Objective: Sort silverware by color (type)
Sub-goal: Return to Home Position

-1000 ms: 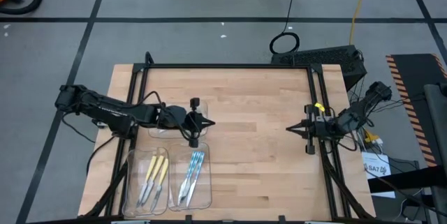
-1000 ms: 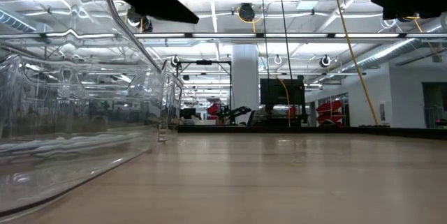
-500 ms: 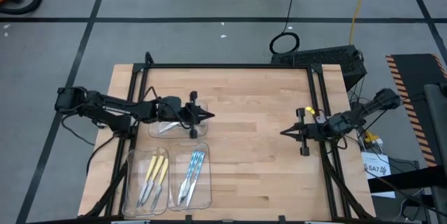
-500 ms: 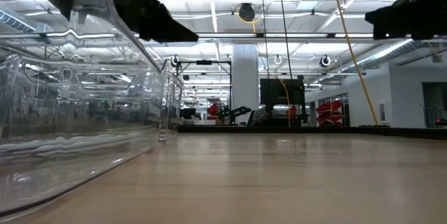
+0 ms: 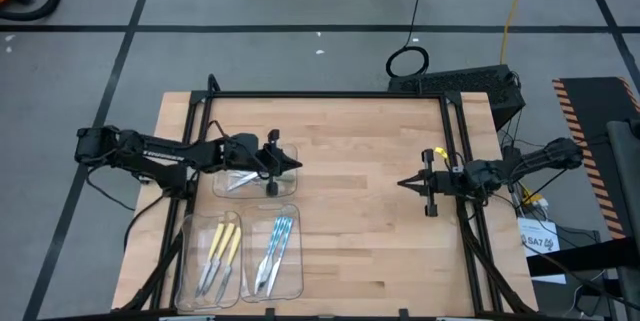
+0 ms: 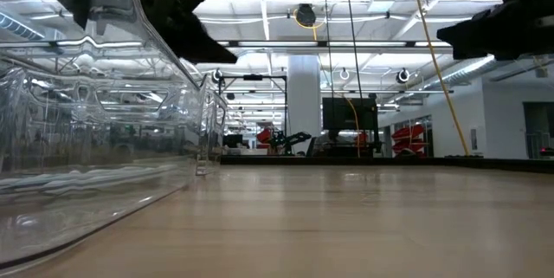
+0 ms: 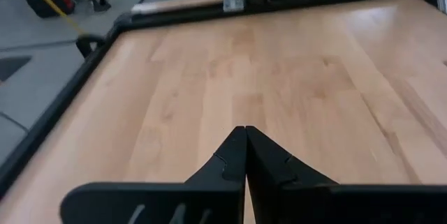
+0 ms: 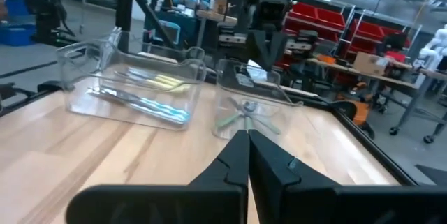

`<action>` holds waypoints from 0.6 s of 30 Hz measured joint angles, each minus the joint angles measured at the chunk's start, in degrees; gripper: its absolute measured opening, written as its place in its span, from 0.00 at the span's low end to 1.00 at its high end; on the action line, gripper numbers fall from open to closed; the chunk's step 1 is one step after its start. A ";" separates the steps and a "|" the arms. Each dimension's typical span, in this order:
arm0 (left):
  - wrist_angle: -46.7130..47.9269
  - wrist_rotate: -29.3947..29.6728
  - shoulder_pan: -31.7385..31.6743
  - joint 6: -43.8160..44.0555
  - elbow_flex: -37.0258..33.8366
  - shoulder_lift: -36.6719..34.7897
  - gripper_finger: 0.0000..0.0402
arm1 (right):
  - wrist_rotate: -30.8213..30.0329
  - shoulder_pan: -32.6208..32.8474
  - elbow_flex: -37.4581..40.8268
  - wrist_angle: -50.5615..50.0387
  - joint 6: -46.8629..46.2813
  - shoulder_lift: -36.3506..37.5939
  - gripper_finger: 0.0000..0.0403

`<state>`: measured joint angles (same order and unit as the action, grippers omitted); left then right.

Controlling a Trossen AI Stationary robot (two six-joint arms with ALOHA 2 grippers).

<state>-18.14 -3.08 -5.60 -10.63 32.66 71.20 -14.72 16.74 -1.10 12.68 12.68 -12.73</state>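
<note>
Only a white label [image 5: 541, 240] at the right edge reads "SA7".

1. The left gripper [image 5: 297, 167] is covering part of the clear tray [image 5: 218, 189] beneath it.
2. Pale green silverware [image 5: 240, 178] under that gripper is showing too small to count or tell by type.

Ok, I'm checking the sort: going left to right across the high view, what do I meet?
yellow-handled utensils → blue-handled utensils → right claw. The left claw and green-handled utensils overlap these, so omitted.
</note>
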 joint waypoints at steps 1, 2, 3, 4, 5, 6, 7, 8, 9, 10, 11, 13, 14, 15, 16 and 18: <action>0.69 -0.01 -0.01 0.46 -0.65 -0.64 0.01 | 0.02 -0.32 0.00 -0.09 -0.02 0.02 0.00; 0.36 -0.02 0.03 0.83 -1.21 -1.10 0.01 | 0.00 -0.57 0.02 -0.06 -0.04 0.09 0.00; -0.75 -0.02 0.07 1.09 -2.18 -1.90 0.01 | 0.00 -0.73 0.04 -0.10 -0.04 0.09 0.00; -1.37 -0.02 0.08 1.40 -3.80 -3.18 0.01 | 0.02 -0.85 0.04 -0.22 -0.06 0.04 0.00; -2.12 0.00 0.07 1.98 -5.64 -4.51 0.01 | 0.02 -0.96 0.04 -0.30 -0.21 -0.05 0.00; -3.50 0.50 -0.01 2.58 -7.39 -6.00 0.01 | 0.00 -1.06 0.06 -0.34 -0.34 -0.07 0.00; -4.66 1.80 -0.01 3.34 -9.23 -7.73 0.01 | 0.01 -1.14 0.07 -0.56 -0.64 -0.07 0.00; -4.82 3.28 -0.01 4.21 -10.83 -9.90 0.01 | -0.03 -1.21 0.09 -0.58 -0.94 -0.10 0.00; -4.76 4.67 -0.01 5.28 -12.20 -12.21 0.01 | -0.02 -1.31 0.09 -0.54 -1.07 -0.11 0.00; -4.79 5.42 0.05 6.14 -13.27 -14.21 0.01 | -0.02 -1.39 0.11 -0.74 -1.09 -0.11 0.00; -4.60 5.90 0.24 6.87 -14.29 -16.28 0.01 | -0.05 -1.41 0.11 -0.89 -1.09 -0.11 0.00; -4.52 6.15 1.26 7.56 -16.51 -20.25 0.01 | -0.07 -1.41 0.11 -0.78 -1.03 -0.11 0.00; -5.48 6.40 2.00 7.76 -17.56 -21.68 0.01 | -0.07 -1.41 0.13 -0.76 -0.82 -0.13 0.00; -6.25 7.38 2.91 7.80 -18.91 -23.09 0.01 | -0.07 -1.41 0.15 -0.64 -0.44 -0.13 0.00; -6.79 9.13 3.95 7.85 -20.53 -24.41 0.01 | -0.08 -1.41 0.15 -0.51 0.04 -0.13 0.00; -9.02 13.40 5.98 8.88 -23.84 -26.09 0.01 | -0.18 -1.41 0.15 -0.50 1.01 -0.13 0.00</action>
<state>-27.17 10.32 0.38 -1.75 8.82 45.11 -14.90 15.33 -0.95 12.19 13.69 -12.86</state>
